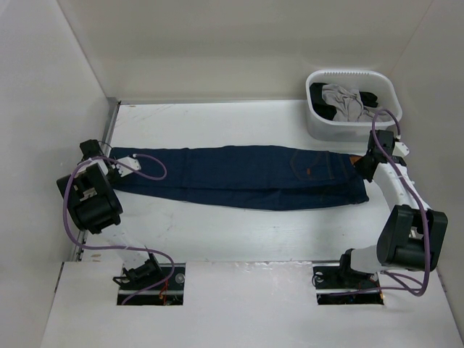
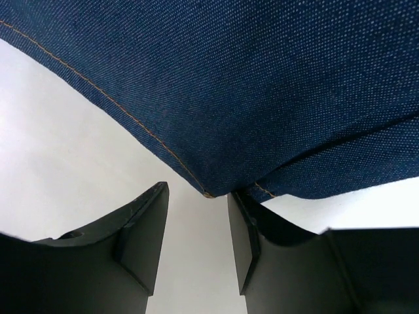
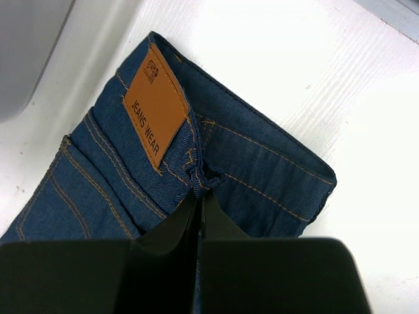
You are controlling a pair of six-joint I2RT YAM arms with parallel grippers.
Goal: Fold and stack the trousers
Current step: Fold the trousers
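The right tool (image 3: 198,212) is pinched shut on the trousers (image 1: 239,177) at the waistband (image 3: 262,170) straight ahead. The left tool (image 2: 196,226) gapes half open, with the hem corner (image 2: 208,193) just off its tips, ungripped. Lifting now, that end may stay on the table (image 1: 217,235) and skew the fold.

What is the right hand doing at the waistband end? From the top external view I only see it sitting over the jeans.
Observer: The right hand is shut, pinching the waistband of the jeans just beside a tan patch.
Operator: Is anything written on that patch?
Observer: Yes, it reads JEANS WEAR.
Operator: And has the left hand gripped the leg end?
Observer: Not yet. The left hand is open, its fingers apart, with the hem corner just ahead of the gap.
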